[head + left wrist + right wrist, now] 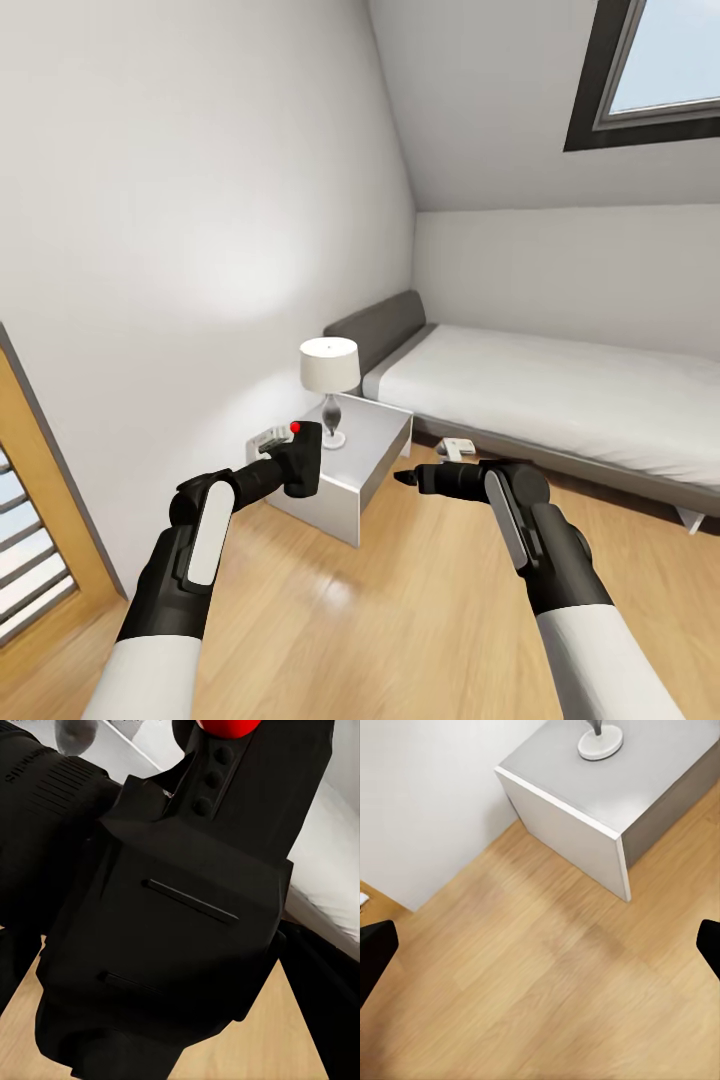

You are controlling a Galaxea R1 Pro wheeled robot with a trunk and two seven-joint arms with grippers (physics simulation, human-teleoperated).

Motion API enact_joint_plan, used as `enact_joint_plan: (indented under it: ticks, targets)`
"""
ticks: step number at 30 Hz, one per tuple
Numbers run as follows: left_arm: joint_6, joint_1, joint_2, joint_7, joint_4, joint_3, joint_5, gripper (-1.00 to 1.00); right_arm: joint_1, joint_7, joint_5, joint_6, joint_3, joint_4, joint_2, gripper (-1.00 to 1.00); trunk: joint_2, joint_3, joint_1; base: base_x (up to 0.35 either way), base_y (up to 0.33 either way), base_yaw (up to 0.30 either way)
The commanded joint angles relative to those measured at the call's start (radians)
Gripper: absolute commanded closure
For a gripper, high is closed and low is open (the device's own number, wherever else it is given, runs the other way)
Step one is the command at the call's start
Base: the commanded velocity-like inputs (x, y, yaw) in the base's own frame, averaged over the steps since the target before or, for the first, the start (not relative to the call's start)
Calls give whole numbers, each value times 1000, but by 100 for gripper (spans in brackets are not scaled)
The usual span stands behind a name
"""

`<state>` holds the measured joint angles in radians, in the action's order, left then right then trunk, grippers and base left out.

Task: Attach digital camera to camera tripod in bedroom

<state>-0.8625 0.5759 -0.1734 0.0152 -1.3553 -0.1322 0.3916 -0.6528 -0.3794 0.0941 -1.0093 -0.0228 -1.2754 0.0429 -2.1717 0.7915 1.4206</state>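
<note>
The left gripper (285, 465) was closed on the digital camera (303, 458), holding it up in the air in front of the bedside table (375, 440) in the bedroom. The camera looked small, hard and stiff, probably light, and it could break if dropped. The grip on its boxy body seemed the best place; the lens (45, 802) and glass are not for squeezing. The camera stood tall, with its red button (296, 428) on top. In the left wrist view the lens stuck out sideways from the body. The right gripper (405, 480) was empty, its two fingers spread wide apart above the wood floor (547, 997).
</note>
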Motion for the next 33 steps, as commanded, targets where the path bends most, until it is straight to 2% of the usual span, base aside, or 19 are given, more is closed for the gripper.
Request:
enact_joint_plan:
  ticks: [1,33]
  targets:
    - [-6,1,-1,2,-1,-3,3,100,-1,5,9,-5,0,-1,0,-100,7,-2,-4,0,0,0]
    - [-6,1,-1,2,1,-4,3,100,-1,6,9,-2,0,7,0,-100,231,-102,-127,0,0,0]
